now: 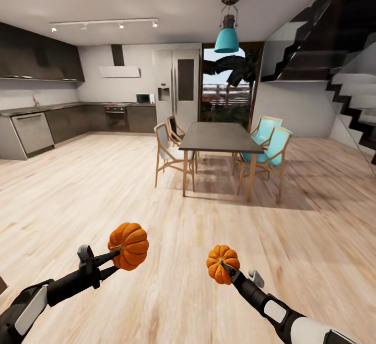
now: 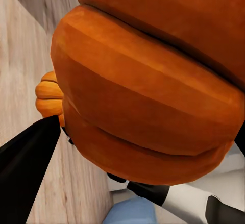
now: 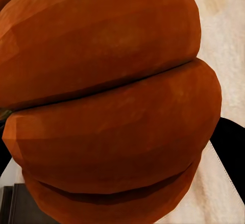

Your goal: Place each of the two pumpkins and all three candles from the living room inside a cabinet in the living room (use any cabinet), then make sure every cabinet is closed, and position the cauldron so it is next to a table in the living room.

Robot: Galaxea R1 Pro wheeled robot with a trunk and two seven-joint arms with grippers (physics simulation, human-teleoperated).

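Head view: the left gripper gripped one ribbed bright-orange pumpkin at 7 o'clock; the right gripper gripped the second ribbed orange pumpkin at 5 o'clock (both carried above the pale wood floor).

Left wrist view: the first pumpkin sat directly ahead between the fingers.

Right wrist view: the second pumpkin likewise.

No words to read

Nothing is showing any letters, numbers, labels or signs that can be read, not on the kitchen things, the fridge, the table, the chairs, the arms or the pumpkins.
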